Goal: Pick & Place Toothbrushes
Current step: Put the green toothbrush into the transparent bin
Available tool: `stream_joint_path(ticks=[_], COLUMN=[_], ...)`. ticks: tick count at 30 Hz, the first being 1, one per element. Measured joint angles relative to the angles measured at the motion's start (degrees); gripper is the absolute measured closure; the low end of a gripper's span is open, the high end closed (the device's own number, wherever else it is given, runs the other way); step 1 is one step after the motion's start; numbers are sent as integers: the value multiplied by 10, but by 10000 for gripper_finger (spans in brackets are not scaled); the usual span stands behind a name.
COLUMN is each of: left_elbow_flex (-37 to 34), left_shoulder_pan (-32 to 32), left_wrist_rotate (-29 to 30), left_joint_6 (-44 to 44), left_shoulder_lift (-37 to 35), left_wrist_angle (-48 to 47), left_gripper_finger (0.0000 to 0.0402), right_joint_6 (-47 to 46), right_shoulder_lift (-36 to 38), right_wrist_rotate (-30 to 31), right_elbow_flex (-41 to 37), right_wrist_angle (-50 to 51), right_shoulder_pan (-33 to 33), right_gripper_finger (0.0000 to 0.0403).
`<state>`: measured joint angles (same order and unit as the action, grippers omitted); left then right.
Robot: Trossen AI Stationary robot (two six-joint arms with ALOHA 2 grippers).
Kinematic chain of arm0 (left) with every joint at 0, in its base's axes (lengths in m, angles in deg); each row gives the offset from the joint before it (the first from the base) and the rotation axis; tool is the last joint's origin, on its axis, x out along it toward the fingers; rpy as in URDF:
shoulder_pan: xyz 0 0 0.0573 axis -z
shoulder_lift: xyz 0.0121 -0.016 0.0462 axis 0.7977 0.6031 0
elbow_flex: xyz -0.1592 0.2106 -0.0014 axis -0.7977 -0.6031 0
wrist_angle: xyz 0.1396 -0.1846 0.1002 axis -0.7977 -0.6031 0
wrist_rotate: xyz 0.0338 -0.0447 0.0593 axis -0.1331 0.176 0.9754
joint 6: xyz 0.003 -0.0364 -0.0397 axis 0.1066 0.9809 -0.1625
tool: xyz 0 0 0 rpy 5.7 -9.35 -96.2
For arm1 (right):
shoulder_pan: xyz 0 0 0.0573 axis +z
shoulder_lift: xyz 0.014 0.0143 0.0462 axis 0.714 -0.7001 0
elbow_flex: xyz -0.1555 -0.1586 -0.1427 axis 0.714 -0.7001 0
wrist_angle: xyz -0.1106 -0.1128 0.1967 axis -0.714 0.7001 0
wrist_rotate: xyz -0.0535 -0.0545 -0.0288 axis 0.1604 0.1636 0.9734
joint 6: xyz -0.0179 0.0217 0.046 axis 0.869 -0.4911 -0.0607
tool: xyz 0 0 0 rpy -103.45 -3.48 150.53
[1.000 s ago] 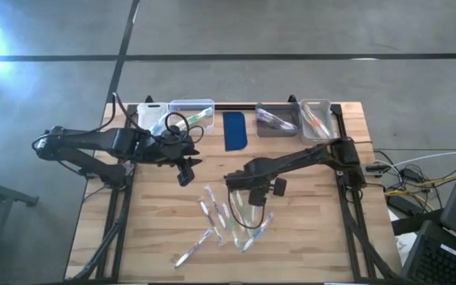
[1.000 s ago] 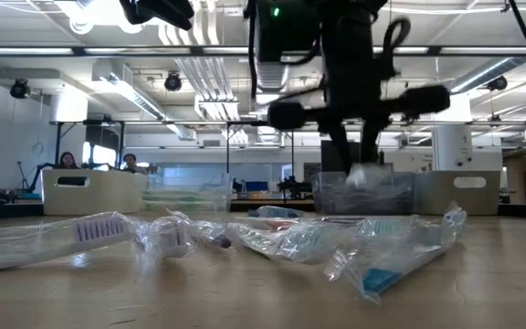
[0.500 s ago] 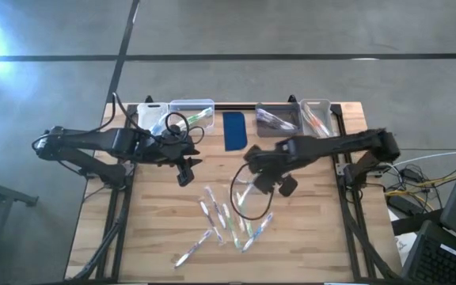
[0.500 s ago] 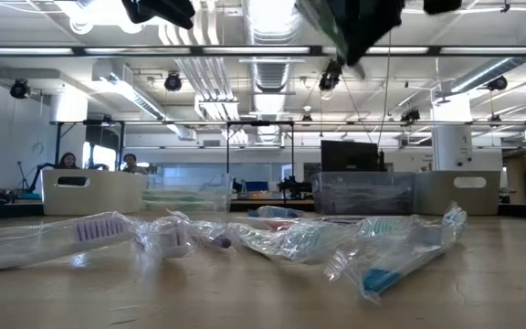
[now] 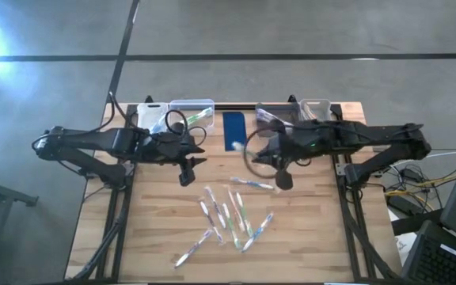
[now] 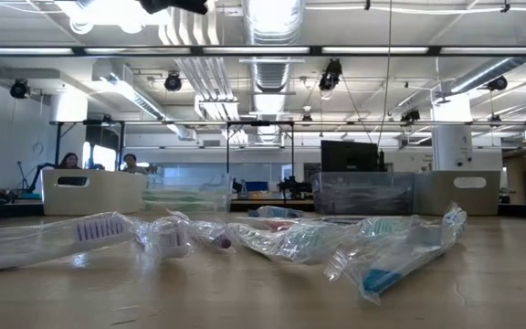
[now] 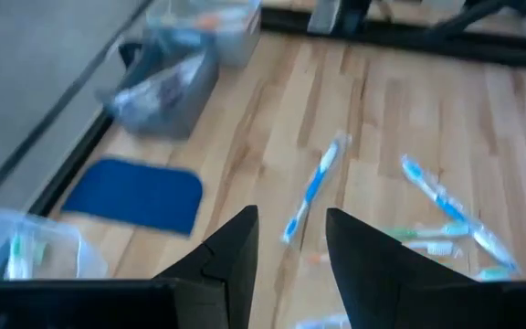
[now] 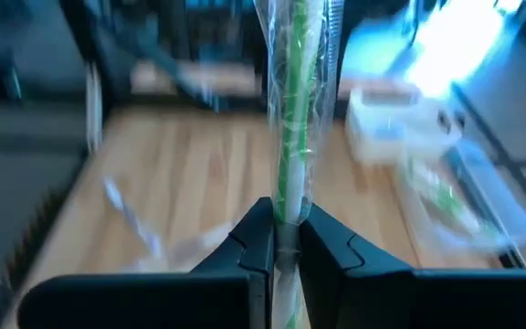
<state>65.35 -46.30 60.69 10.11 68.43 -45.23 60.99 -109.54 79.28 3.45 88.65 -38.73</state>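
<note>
Green-and-white toothbrush in clear wrapper, pinched at 1 end by the right gripper (image 8: 281, 239), could swing loose above the table (image 5: 157, 229); left gripper (image 7: 288, 239) waits part-open.

Green-and-white toothbrush (image 8: 291, 137) in a clear wrapper is seen between black fingers (image 8: 254, 239). Dark blue pad (image 5: 235, 131) is laid on a light wood-grain table (image 5: 157, 229). Loose toothbrushes (image 5: 228, 220) are marked white, blue, green. One blue-handled toothbrush (image 7: 310, 187) is noted.
</note>
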Motion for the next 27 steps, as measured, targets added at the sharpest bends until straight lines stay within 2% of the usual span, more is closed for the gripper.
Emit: stream_joint_path(ticks=[7, 16, 21, 27], left_elbow_flex=[0, 0, 0, 0], left_shoulder_pan=[0, 0, 0, 0], left_wrist_rotate=[0, 0, -1, -7], left_joint_6=[-81, -136, -136, -134], left_shoulder_lift=[0, 0, 2, 19], left_wrist_angle=[133, 255, 265, 315], left_gripper_finger=[266, 266, 266, 266], right_joint_6=[-44, -46, -37, -22], right_shoulder_lift=[45, 45, 43, 43], right_wrist_rotate=[14, 17, 58, 62], right_elbow_flex=[-90, -184, -204, -209], right_wrist_angle=[-210, -481, -512, -513], right_shoulder_pan=[0, 0, 0, 0], right_gripper_finger=[380, 380, 380, 380])
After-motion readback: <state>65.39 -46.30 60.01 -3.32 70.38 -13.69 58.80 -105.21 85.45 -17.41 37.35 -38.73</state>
